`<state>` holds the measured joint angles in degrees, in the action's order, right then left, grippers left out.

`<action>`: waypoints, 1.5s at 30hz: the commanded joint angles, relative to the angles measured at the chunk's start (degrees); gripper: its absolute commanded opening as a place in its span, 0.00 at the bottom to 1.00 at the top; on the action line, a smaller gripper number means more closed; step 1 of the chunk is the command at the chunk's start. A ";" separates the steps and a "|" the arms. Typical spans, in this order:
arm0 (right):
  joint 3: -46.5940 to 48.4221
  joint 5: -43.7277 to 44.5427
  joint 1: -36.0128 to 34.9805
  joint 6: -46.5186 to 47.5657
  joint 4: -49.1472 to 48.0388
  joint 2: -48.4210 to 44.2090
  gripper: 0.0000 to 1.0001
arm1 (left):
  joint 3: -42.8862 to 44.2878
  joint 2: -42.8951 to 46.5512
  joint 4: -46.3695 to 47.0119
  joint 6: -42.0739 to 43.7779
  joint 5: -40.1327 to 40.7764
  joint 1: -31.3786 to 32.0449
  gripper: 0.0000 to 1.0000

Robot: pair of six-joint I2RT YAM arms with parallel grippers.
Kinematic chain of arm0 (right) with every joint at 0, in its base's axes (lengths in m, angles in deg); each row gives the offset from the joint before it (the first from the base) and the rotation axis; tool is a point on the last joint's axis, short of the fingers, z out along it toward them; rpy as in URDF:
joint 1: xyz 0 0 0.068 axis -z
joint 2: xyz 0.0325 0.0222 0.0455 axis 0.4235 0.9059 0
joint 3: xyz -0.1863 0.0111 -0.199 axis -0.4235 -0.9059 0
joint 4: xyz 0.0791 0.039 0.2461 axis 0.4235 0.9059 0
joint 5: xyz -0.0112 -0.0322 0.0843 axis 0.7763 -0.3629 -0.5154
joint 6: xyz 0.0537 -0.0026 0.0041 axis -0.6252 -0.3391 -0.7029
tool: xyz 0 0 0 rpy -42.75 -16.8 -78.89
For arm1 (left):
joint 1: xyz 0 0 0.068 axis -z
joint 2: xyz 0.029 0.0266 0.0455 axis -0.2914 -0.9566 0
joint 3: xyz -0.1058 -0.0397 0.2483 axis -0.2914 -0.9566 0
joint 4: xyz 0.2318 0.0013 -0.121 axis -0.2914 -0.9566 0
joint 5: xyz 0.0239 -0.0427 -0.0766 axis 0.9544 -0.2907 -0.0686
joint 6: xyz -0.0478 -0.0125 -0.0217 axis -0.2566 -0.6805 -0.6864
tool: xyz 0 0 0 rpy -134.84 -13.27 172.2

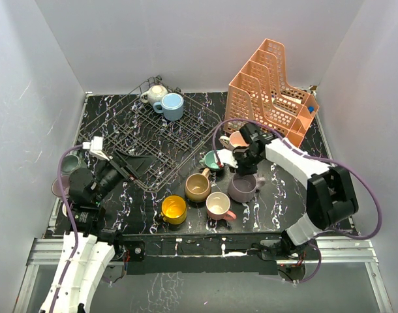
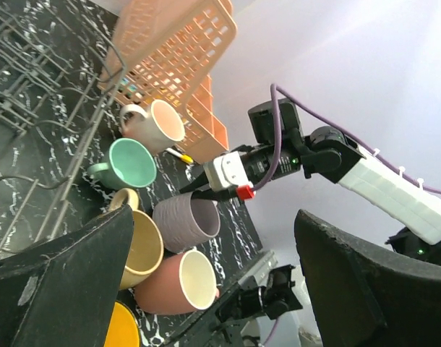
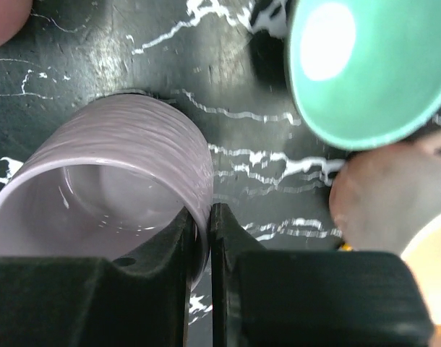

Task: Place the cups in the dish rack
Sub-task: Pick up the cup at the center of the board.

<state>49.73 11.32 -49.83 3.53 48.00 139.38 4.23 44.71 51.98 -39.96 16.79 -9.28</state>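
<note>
Lilac glaze sits between my right fingers. From above, my right gripper [image 1: 240,171] is pinched narrow on the rim of the lilac cup [image 1: 244,190], which stands upright on the black marbled table [image 1: 277,195], right of centre. Near it stand the teal cup [image 1: 213,160], the tan cup [image 1: 198,187], the pink cup [image 1: 218,205] and the yellow cup [image 1: 174,209]. A peach cup [image 1: 237,139] sits just beside the orange organizer [image 1: 271,91] at upper right. The dish rack [image 1: 153,140] takes the upper left of the table, with a blue cup [image 1: 172,107] and a cream cup [image 1: 154,95] in its top corner. My left gripper [image 1: 135,167] hangs over the rack's lower corner, spread wide and gripping nothing. A grey-green cup [image 1: 70,163] sits at the far left edge.

In the left wrist view, my two dark fingers [image 2: 61,282] fill the bottom corners, far apart, with nothing between them. Beyond them, in mid-frame, the right arm's tips meet the lilac cup's rim. The teal and peach cups lie above it, by the rack's wires at upper left.

In the right wrist view, my fingers [image 3: 119,303] clamp the lilac cup's wall at bottom centre, one inside and one outside. The teal cup fills the upper right and the peach cup the lower right.
</note>
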 commanded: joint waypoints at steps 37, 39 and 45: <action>-0.48 -46.05 28.02 -103.94 -59.22 -27.95 0.08 | 5.39 -42.98 59.31 2.89 27.94 53.18 0.83; -0.87 -45.96 28.03 -109.28 -63.27 -28.28 0.08 | 6.98 -44.17 58.87 5.21 30.55 55.31 0.83; -3.70 -46.13 28.04 -128.40 -78.06 -29.10 0.08 | 12.24 -50.50 63.82 7.21 33.90 57.31 0.82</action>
<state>46.96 -32.97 -21.98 -103.98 -9.47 113.18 12.05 -2.98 108.59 -36.14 45.58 47.29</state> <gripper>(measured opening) 0.131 0.830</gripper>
